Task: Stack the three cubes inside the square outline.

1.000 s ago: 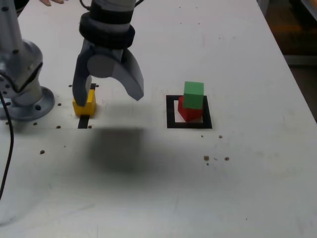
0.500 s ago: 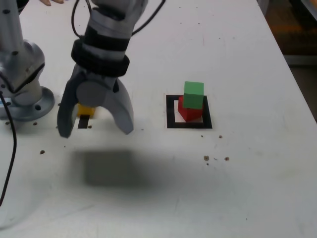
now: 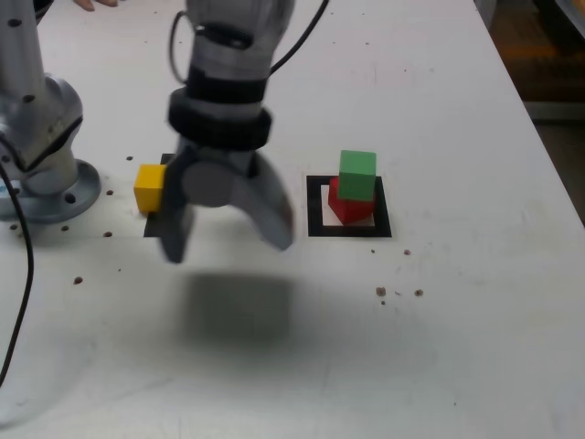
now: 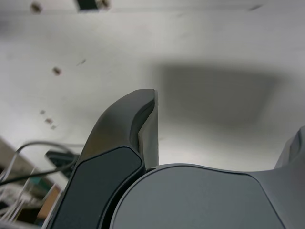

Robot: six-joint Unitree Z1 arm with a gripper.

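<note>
The green cube (image 3: 357,174) sits on the red cube (image 3: 345,207) inside the square outline (image 3: 316,216), at the exterior view's right of centre. Alone on the table at the exterior view's left, the yellow cube (image 3: 149,187) rests on the middle of a short black strip. My gripper (image 3: 228,249) hangs between the yellow cube and the stack, above bare table, open and holding nothing. In the wrist view one dark finger (image 4: 138,124) shows over white table and the gripper's shadow; no cube appears there.
The arm's grey base (image 3: 46,187) stands at the exterior view's left with a black cable (image 3: 20,274) beside it. A short black strip (image 3: 155,225) lies under the yellow cube. Small dark specks (image 3: 398,293) dot the table. The table's edge (image 3: 548,165) runs down the right.
The open gripper has swung from around the yellow cube toward the exterior view's right. The yellow cube stays on the table; the stack has not moved.
</note>
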